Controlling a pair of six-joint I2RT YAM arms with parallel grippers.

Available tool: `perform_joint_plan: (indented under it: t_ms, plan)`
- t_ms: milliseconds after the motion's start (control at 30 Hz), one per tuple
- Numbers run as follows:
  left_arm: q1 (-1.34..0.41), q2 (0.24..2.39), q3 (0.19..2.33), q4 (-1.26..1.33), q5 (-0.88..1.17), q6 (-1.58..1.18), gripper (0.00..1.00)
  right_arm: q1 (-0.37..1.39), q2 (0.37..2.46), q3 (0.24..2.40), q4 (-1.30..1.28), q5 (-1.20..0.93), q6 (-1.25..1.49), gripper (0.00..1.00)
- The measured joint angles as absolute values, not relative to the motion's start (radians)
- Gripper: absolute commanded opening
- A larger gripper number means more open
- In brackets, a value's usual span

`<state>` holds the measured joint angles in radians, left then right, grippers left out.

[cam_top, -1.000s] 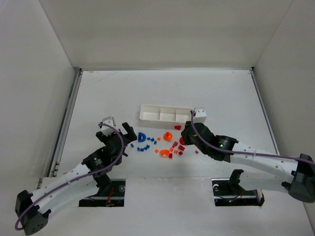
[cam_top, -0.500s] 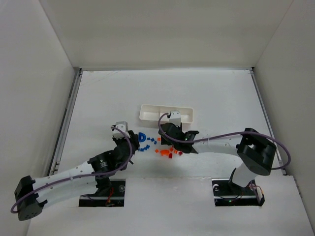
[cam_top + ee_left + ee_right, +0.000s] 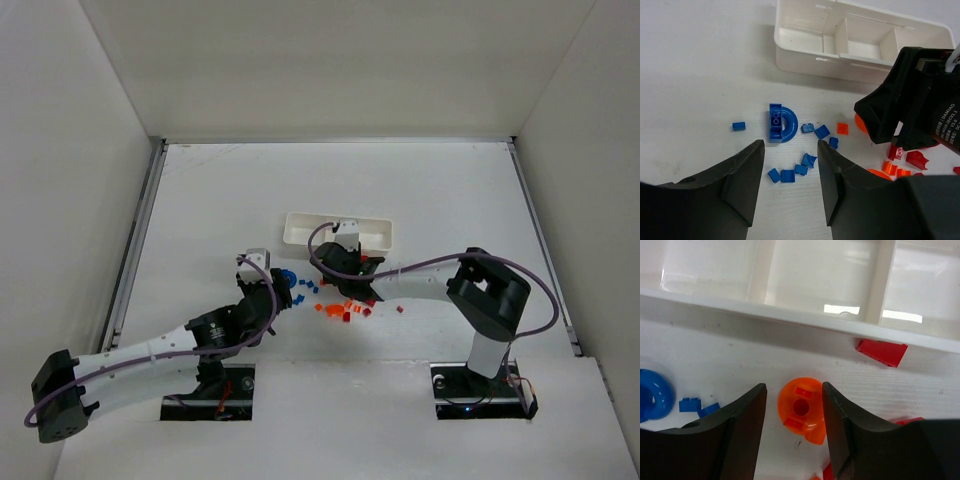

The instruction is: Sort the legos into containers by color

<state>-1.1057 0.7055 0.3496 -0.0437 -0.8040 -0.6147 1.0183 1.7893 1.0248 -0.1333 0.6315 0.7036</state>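
Note:
The legos lie loose on the white table in front of the tray. A blue arch [image 3: 782,123] and small blue bricks [image 3: 788,175] are at the left, orange and red bricks [image 3: 345,308] at the right. My left gripper [image 3: 790,150] is open well above the table, and a few small blue bricks lie beyond its fingers, untouched. My right gripper [image 3: 794,390] is open and straddles a round orange piece [image 3: 802,407], with a gap showing on its left side. The containers [image 3: 855,40] are three white compartments just beyond; the parts I can see hold nothing.
A red wedge brick [image 3: 881,351] lies against the tray's front wall [image 3: 790,310]. The right gripper's black body [image 3: 915,105] hangs close to the right of my left gripper. White walls [image 3: 90,200] enclose the table on three sides.
The right arm swung left from the red bricks to the orange round piece. The left gripper moved right, up to the blue bricks, and its jaws stand narrower than a second ago.

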Motion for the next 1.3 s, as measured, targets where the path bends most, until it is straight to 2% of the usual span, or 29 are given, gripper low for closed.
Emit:
perform_joint_plan:
  t_ms: [233,467,567,667,700,867,1067,1300]
  plan:
    - [-1.028,0.756,0.346,-0.041,-0.731,-0.618,0.47,1.009,1.827,1.076,-0.152,0.652,0.706,0.43]
    - [-0.966,0.762,0.328,-0.030,-0.669,-0.627,0.50,1.009,1.858,1.106,-0.210,0.661,0.737,0.50]
    - [-0.955,0.735,0.311,-0.029,-0.658,-0.636,0.51,1.009,1.860,1.114,-0.252,0.675,0.768,0.41]
    - [-0.946,0.715,0.303,-0.028,-0.655,-0.642,0.51,1.009,1.864,1.121,-0.266,0.681,0.785,0.37]
    - [-0.944,0.713,0.302,-0.027,-0.654,-0.644,0.51,1.010,1.870,1.125,-0.270,0.684,0.791,0.32]
    - [-0.935,0.713,0.301,-0.025,-0.654,-0.656,0.51,1.022,1.881,1.126,-0.282,0.706,0.811,0.19]
    - [-0.929,0.732,0.301,-0.022,-0.653,-0.660,0.51,1.034,1.873,1.124,-0.284,0.736,0.816,0.18]
    - [-0.928,0.733,0.301,-0.019,-0.651,-0.674,0.48,1.043,1.749,1.120,-0.249,0.736,0.757,0.18]
